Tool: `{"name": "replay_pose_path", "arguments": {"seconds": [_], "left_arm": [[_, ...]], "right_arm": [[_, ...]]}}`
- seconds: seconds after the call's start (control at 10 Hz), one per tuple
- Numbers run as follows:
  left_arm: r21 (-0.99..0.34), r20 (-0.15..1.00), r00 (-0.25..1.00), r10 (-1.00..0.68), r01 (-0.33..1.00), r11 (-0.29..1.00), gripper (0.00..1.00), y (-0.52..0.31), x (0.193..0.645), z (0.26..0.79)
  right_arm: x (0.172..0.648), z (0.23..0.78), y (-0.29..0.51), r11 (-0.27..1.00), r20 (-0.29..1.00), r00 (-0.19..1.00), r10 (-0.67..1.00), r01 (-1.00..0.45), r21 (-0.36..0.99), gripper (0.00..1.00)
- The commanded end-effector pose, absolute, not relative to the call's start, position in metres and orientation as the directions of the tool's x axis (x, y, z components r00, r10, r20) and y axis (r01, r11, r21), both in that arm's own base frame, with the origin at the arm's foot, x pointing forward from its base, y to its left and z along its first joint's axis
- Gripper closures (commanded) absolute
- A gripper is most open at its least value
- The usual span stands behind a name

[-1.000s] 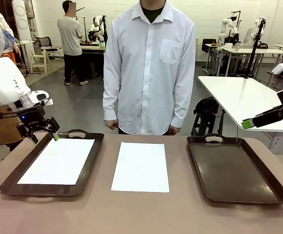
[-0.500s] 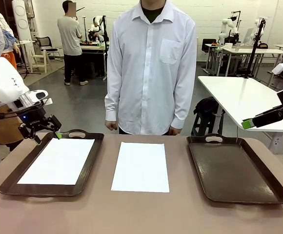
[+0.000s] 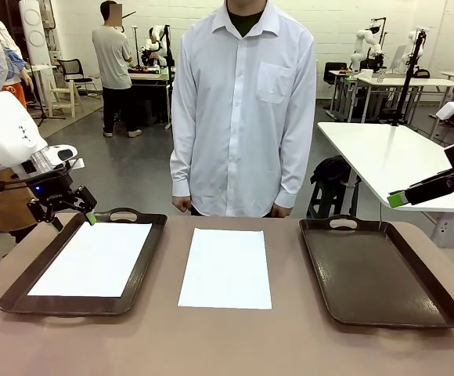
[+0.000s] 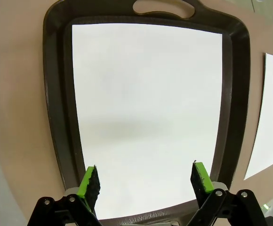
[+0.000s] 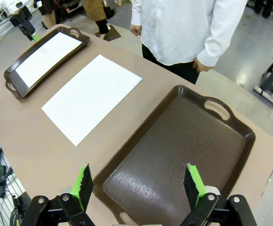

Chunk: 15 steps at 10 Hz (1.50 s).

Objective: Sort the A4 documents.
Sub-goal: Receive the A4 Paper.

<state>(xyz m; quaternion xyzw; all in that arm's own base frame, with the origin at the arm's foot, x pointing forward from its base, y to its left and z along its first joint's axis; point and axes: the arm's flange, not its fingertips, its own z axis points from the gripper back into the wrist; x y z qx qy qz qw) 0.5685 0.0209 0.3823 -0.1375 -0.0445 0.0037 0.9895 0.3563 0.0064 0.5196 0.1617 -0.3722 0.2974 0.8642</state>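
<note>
One white A4 sheet (image 3: pixel 92 258) lies flat inside the left dark brown tray (image 3: pixel 145 262). A second sheet (image 3: pixel 227 268) rests on the bare table in the middle, in front of the person. My left gripper (image 3: pixel 74 219) hovers open above that tray's far left corner; in its wrist view the fingers (image 4: pixel 146 179) straddle the sheet (image 4: pixel 146 108) from well above. My right gripper (image 3: pixel 399 200) hangs high off the table's right side, open (image 5: pixel 139 181) over the right tray (image 5: pixel 174 160), with nothing between its fingers.
The right tray (image 3: pixel 376 270) shows its dark floor all over. The person (image 3: pixel 243 110) stands at the far edge with both hands down by the table rim. The brown table (image 3: pixel 227 337) runs wide between and in front of the trays.
My left gripper has shifted only slightly at the left tray's far corner. Both sheets, the trays and the right arm have stayed put.
</note>
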Motion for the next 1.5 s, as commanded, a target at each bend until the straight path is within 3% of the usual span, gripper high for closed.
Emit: {"name": "replay_pose_path", "arguments": {"seconds": [0.0,0.4,0.7,0.9,1.2,1.4], "left_arm": [[-0.26,0.097,0.995,0.021,0.005,0.966,0.0,0.021,0.571,0.383],[-0.272,0.087,0.996,0.02,0.005,0.962,0.0,0.021,0.569,0.382],[-0.175,0.335,0.921,-0.198,0.268,0.947,0.0,-0.045,0.548,0.465],[-0.202,0.491,0.798,-0.349,0.494,0.846,0.0,-0.063,0.507,0.523],[-0.076,0.641,0.594,-0.487,0.68,0.729,0.0,-0.07,0.456,0.558],[-0.15,0.701,0.55,-0.454,0.736,0.66,0.0,-0.053,0.44,0.56]], "right_arm": [[0.356,0.519,0.006,0.77,0.739,0.547,0.393,-0.635,0.06,0.0],[0.356,0.519,0.006,0.77,0.739,0.547,0.393,-0.635,0.06,0.0],[0.356,0.519,0.006,0.77,0.739,0.547,0.393,-0.635,0.06,0.0],[0.356,0.519,0.006,0.77,0.739,0.547,0.393,-0.635,0.06,0.0],[0.356,0.519,0.006,0.77,0.739,0.547,0.393,-0.635,0.06,0.0],[0.356,0.519,0.006,0.77,0.739,0.547,0.393,-0.635,0.06,0.0]]}}
